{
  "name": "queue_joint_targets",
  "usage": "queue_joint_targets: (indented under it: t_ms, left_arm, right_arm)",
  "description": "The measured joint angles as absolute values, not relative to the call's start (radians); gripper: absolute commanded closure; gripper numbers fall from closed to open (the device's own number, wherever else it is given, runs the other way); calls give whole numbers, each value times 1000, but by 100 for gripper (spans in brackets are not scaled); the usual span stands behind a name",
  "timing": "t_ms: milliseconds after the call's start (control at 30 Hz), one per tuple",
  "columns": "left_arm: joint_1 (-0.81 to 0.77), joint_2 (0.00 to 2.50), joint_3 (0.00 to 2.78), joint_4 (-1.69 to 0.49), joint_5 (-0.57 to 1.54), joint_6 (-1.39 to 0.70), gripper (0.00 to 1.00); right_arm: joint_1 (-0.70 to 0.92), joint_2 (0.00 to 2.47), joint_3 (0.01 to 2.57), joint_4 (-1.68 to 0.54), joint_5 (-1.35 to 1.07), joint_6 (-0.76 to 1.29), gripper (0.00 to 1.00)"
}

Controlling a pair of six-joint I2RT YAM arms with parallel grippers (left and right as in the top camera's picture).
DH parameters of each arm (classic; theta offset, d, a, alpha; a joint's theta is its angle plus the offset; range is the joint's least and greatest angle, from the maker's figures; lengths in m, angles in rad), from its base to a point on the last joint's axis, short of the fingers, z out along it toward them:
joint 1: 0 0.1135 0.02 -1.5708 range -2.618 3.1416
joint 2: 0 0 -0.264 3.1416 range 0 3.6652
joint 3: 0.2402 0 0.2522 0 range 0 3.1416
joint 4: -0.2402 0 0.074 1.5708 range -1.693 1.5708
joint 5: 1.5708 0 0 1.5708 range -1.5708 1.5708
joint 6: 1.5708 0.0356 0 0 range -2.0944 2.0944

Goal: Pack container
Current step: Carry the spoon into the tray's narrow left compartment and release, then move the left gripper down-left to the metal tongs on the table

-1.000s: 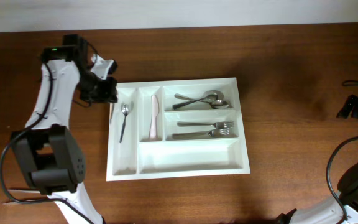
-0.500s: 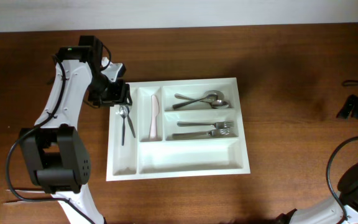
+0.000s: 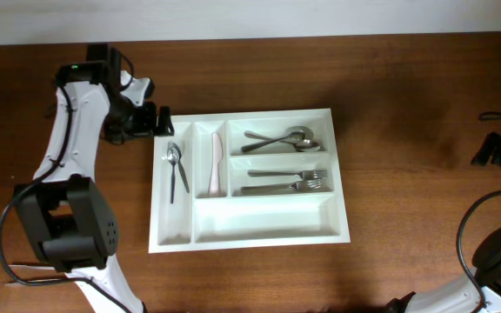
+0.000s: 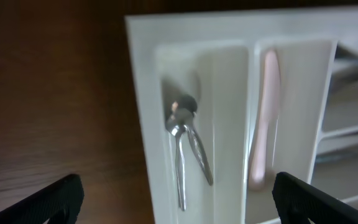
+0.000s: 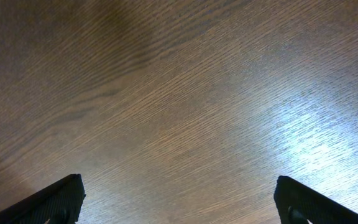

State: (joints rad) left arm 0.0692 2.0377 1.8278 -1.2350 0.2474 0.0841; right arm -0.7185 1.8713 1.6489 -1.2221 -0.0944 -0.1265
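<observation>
Your left gripper (image 3: 156, 123) hangs spread beside the white plastic cutlery tray (image 3: 259, 223), near two small silver spoons (image 3: 175, 167). Your right gripper (image 5: 179, 202) is spread too.

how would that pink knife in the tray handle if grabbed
The pink knife looks like matte plastic, so it is probably light and fairly stiff. It lies flat on the tray floor, so getting under it may be awkward. Its flat shape likely won't roll.
</observation>
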Motion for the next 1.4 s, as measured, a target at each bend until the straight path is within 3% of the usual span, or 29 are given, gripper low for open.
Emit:
queue_joint_targets:
  t_ms: [300, 533, 800, 1167, 1400]
  left_arm:
    - [167, 1885, 1918, -1255, 179, -78, 1]
    - [171, 1621, 1942, -1439, -87, -350, 1]
    - [187, 1523, 1929, -1681, -291, -751, 1]
    - [401, 1388, 1527, -1673, -299, -1077, 1]
    - [562, 1283, 1267, -1505, -284, -1074, 1]
  right_arm:
    - [-719, 1871, 1649, -1222, -94, -127, 1]
    - [-719, 1871, 1649, -1222, -94, -127, 1]
    - [-719, 1871, 1649, -1222, -94, -127, 1]
    - [-719, 1871, 1649, -1222, -94, -127, 1]
    - [-719, 1871, 1649, -1222, -94, -127, 1]
